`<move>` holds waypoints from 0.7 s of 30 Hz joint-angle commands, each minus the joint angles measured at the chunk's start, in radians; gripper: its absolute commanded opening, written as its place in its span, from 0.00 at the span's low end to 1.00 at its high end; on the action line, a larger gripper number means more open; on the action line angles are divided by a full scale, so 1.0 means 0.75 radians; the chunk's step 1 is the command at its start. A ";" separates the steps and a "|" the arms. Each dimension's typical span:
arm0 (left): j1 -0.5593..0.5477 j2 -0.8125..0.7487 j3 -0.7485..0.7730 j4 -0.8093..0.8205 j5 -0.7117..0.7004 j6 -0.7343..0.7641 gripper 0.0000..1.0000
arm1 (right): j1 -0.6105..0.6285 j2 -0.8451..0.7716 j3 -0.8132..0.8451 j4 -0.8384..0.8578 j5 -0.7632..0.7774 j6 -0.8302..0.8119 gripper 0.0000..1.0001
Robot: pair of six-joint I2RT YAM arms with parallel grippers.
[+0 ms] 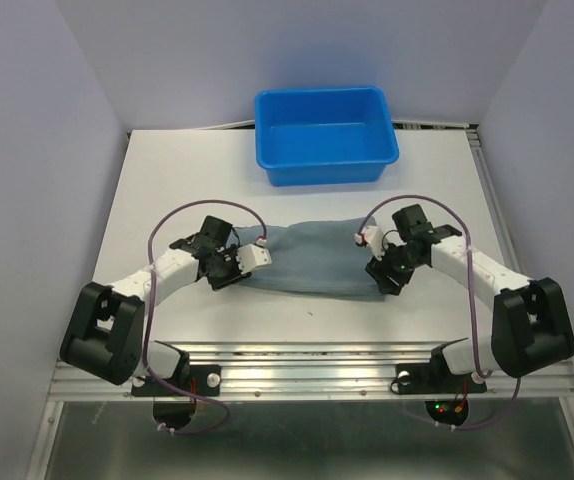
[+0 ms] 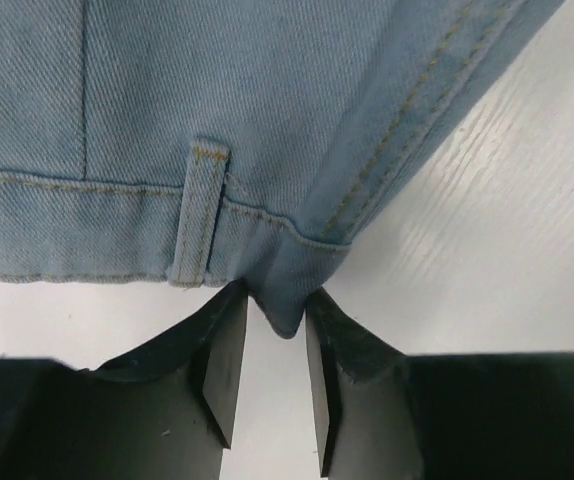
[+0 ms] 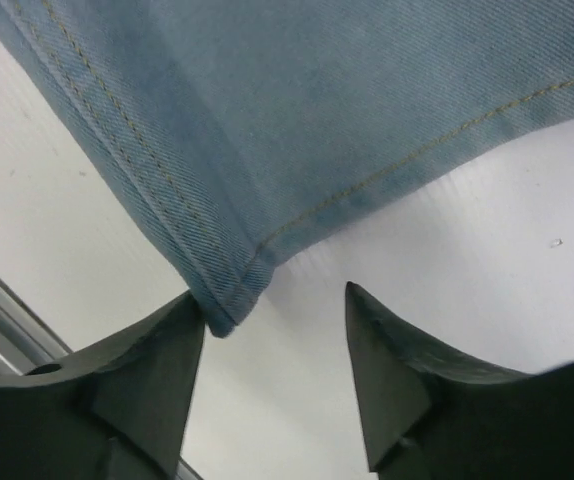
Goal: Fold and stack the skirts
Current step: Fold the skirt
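One grey-blue denim skirt (image 1: 312,258) lies flat on the white table, in front of the blue tub (image 1: 325,135). My left gripper (image 1: 258,257) is at the skirt's left end. In the left wrist view its jaws (image 2: 275,295) are narrowed on the waistband corner of the skirt (image 2: 267,100), with the cloth touching both tips next to a belt loop (image 2: 199,215). My right gripper (image 1: 375,264) is at the skirt's right end. In the right wrist view it (image 3: 275,292) is open, and the hem corner of the skirt (image 3: 317,100) lies against its left fingertip (image 3: 182,325).
The blue tub stands at the back middle of the table and looks empty. The table's metal front rail (image 1: 307,352) runs under the arm bases. White walls close in the left and right sides.
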 commanded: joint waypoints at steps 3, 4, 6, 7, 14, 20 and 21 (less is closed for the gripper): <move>0.008 -0.192 0.157 -0.229 0.045 0.003 0.64 | 0.002 -0.160 0.202 -0.238 -0.021 -0.007 0.70; 0.008 -0.259 0.189 -0.268 0.066 0.013 0.66 | 0.002 -0.172 0.293 -0.274 -0.058 0.009 0.71; 0.010 -0.309 0.275 -0.330 0.108 0.003 0.70 | 0.002 -0.197 0.378 -0.334 -0.097 0.044 0.70; 0.010 -0.333 0.296 -0.338 0.119 -0.022 0.70 | 0.002 -0.197 0.409 -0.330 -0.127 0.089 0.69; 0.008 -0.133 0.368 -0.257 0.202 -0.205 0.56 | 0.015 0.061 0.421 -0.150 -0.273 0.230 0.53; 0.008 0.098 0.313 -0.134 0.217 -0.349 0.50 | 0.027 0.253 0.305 0.007 -0.185 0.226 0.51; 0.008 0.125 0.302 -0.111 0.207 -0.355 0.50 | 0.027 0.268 0.280 0.022 -0.160 0.218 0.51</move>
